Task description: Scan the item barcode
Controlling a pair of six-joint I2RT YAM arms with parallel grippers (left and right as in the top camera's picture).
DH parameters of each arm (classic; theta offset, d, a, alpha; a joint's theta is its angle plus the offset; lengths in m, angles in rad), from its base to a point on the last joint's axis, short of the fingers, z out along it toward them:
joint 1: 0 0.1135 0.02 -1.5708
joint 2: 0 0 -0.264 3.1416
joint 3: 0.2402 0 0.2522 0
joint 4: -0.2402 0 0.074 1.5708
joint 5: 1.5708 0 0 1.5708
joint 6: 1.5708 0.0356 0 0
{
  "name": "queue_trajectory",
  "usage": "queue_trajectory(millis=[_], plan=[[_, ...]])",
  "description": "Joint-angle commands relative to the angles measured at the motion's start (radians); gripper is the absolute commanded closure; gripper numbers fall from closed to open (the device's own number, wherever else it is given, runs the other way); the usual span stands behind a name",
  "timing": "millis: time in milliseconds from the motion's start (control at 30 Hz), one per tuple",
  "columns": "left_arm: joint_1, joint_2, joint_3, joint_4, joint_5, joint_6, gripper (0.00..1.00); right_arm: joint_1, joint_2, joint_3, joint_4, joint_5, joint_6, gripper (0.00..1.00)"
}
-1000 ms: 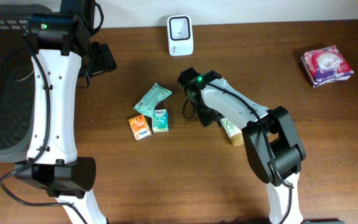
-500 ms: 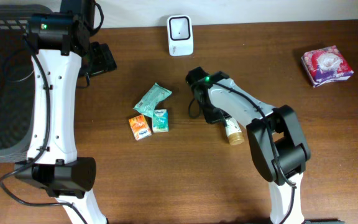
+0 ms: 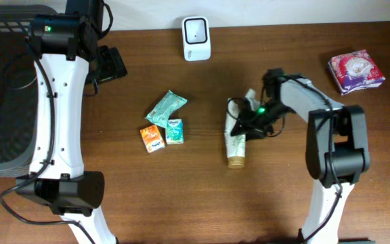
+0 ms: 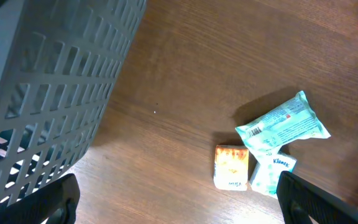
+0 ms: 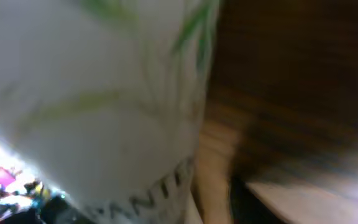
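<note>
Left gripper wide open, empty. Right gripper against white tube; grip unclear, blurred.

Table: brown wood with visible grain, smooth, low sheen. Tube: smooth white plastic printed with green leaves, tan cap. Scanner: white moulded plastic with a dark window. Basket, left of the scanner: matt grey plastic lattice. Teal packet: glossy, crinkled film. Floral pack, right of the scanner: shiny printed film wrap.
</note>
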Motion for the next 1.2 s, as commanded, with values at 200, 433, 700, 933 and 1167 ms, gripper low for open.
queue_trajectory(millis=[200,433,700,933,1167], plan=[[-0.005,-0.027,0.011,-0.001,-0.011,-0.001,0.01,0.051,-0.008,0.397,-0.349,0.295,0.039,0.27],[-0.005,-0.027,0.011,-0.002,-0.011,-0.001,0.01,0.352,-0.002,0.449,-0.379,0.906,0.507,0.01],[-0.005,-0.027,0.011,-0.001,-0.011,-0.001,0.01,0.436,0.0,0.222,-0.148,0.98,0.619,0.08],[-0.005,-0.027,0.011,-0.001,-0.011,-0.001,0.01,0.434,0.0,0.092,-0.035,0.982,0.573,0.55],[-0.005,-0.027,0.011,-0.002,-0.011,-0.001,0.01,0.327,-0.012,0.278,-0.129,0.634,0.322,0.96]])
